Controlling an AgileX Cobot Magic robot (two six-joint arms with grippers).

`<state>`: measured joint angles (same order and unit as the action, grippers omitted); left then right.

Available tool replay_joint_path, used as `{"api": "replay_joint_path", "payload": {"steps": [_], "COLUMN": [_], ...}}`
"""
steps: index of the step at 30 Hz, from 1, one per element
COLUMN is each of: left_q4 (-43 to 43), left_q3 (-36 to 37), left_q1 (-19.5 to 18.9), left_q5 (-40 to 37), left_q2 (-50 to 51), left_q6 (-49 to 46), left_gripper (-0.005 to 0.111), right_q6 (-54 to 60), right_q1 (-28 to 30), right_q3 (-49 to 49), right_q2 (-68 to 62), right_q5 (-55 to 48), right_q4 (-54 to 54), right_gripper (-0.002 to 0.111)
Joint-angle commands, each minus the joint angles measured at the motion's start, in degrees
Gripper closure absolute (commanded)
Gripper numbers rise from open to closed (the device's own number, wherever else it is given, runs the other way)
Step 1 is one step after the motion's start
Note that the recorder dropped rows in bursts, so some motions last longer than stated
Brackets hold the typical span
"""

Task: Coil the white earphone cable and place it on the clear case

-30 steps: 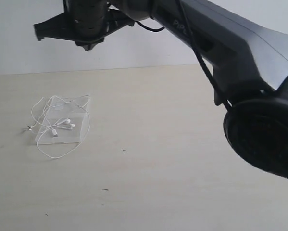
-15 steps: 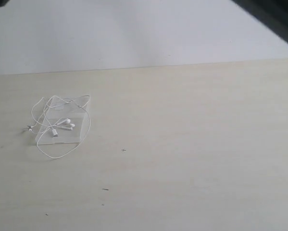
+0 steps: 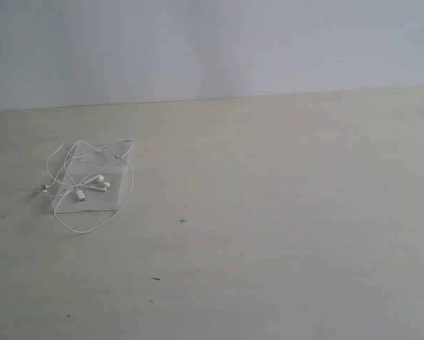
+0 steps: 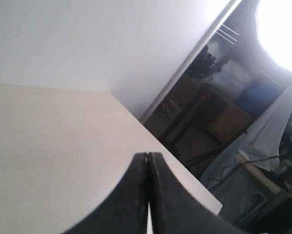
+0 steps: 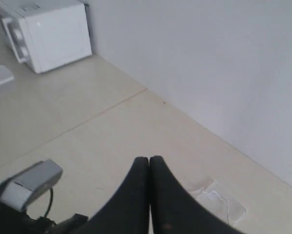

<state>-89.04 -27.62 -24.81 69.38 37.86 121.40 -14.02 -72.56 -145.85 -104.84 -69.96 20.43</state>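
Note:
The clear case [image 3: 107, 200] lies flat on the pale table at the left of the exterior view. The white earphone cable [image 3: 129, 185] rests on it in loose loops, earbuds [image 3: 98, 181] on top, some loops hanging over the case's edges onto the table. No arm shows in the exterior view. My left gripper [image 4: 148, 155] is shut and empty, high above bare table near its edge. My right gripper [image 5: 149, 159] is shut and empty too; the clear case [image 5: 207, 187] and the cable [image 5: 227, 204] appear small and far below it.
A white box-shaped appliance [image 5: 48, 31] stands on the table by the wall in the right wrist view. A grey camera unit [image 5: 31, 183] on a dark mount sits low in that view. The table's edge [image 4: 184, 169] drops off to a cluttered room.
The big black arm that filled the top and right of the exterior view has swung up and out of the picture. The cable and case lie as before.

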Motion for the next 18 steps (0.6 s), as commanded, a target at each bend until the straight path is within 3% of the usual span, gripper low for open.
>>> {"api": "replay_joint_path", "payload": {"steps": [1, 6, 9, 14, 18], "left_q4": [-0.93, -5.53, -8.58, -10.91, -10.91], "left_q3": [1.42, 2.25, 2.25, 2.76, 4.48], "left_q1": [3.86, 11.85, 14.54, 14.92, 14.92], "left_q5": [-1.01, -1.3, -1.3, -2.99, -9.03], "left_q2": [-2.63, -4.59, -4.75, -4.75, -4.75], "left_q6": [0.29, -1.25, -1.51, -2.15, -6.38], "left_gripper": [0.107, 0.107, 0.107, 0.107, 0.107], "right_q6": [2.49, 3.5, 4.23, 5.02, 5.02], "right_q1": [-0.12, -0.12, -0.12, -0.12, -0.12], "right_q3": [-0.19, -0.19, -0.19, 5.28, 17.02], "right_q2": [9.88, 23.79, 29.54, 36.34, 40.49], "right_q5": [0.0, 0.0, 0.0, 0.0, 0.0], "right_q4": [-1.88, -9.09, -9.58, -9.58, -7.65], "right_gripper": [0.108, 0.108, 0.108, 0.108, 0.108]}}
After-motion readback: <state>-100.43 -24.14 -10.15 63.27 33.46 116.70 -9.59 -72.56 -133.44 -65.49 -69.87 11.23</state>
